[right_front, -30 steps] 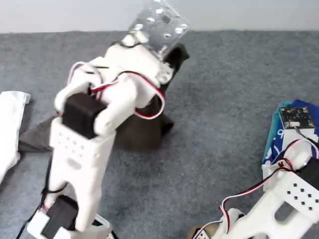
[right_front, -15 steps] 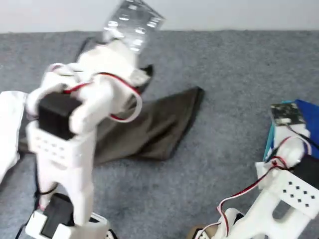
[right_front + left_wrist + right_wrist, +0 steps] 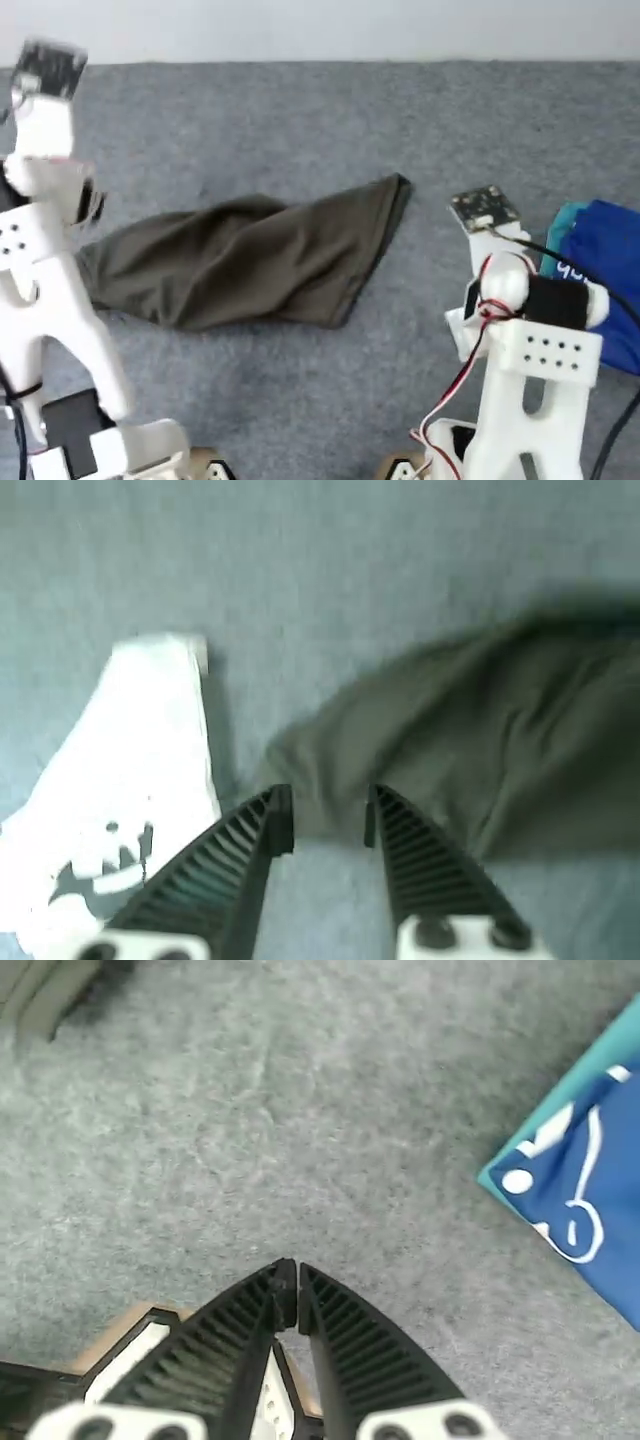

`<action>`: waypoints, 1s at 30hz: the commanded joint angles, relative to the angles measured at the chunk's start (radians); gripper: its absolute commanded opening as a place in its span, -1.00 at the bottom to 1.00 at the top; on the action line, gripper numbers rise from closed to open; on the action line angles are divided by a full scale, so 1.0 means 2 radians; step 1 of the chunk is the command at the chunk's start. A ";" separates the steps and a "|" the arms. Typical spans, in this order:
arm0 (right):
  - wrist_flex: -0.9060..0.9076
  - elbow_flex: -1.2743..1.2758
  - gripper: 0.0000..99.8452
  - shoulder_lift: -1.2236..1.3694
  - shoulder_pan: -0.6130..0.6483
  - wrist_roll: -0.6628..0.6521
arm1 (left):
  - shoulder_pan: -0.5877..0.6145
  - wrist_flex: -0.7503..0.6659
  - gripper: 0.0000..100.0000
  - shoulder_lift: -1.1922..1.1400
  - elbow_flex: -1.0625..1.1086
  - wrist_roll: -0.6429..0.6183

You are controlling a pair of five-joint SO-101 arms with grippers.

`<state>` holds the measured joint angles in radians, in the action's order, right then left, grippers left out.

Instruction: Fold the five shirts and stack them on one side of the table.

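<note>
Lying unfolded on the grey felt-like table top (image 3: 300, 130), the dark olive cloth shirt (image 3: 250, 265) stretches in a long, wrinkled band from near my left arm (image 3: 45, 250) toward the middle, with one corner pointing at my right arm (image 3: 525, 340). My left gripper (image 3: 328, 805) hangs over the narrow end of that shirt with its two black ribbed fingers (image 3: 240, 850) parted by a small gap. It holds nothing, and the tips are well above the cloth. Just beside that end, apart from it by a strip of bare table, lies a white cloth shirt with a dark print (image 3: 120, 780).

My right gripper (image 3: 296, 1280) is closed, its fingertips meeting with nothing between them, above bare grey table. Near it, off to one side, sits a blue cloth shirt with a teal edge and white print (image 3: 580, 1180). In the high view it lies at the table's right edge (image 3: 600, 270), well apart from the olive shirt.
</note>
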<state>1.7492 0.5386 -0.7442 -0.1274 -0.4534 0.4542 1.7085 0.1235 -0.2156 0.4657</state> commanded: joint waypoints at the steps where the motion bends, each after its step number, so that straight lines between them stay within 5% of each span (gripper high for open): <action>1: -0.002 -0.002 -0.98 0.010 0.016 0.012 | 0.057 -0.056 -0.74 0.005 0.129 0.074; 6: -0.008 -0.002 -0.98 0.043 0.057 0.041 | 0.103 -0.151 -0.67 0.007 0.252 0.104; 12: -0.072 -0.008 -0.79 0.132 0.146 0.101 | 0.153 -0.150 -0.68 0.021 0.231 0.076; 21: -0.235 -0.053 -0.98 0.294 0.289 0.101 | 0.241 -0.149 -0.77 0.110 0.213 0.069; 30: -0.333 -0.206 -0.98 0.522 0.293 0.046 | 0.297 -0.148 -0.77 0.175 0.214 0.068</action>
<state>1.1385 0.2731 0.1903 0.4726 -0.2862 1.0249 1.4185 0.4150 0.2432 0.6176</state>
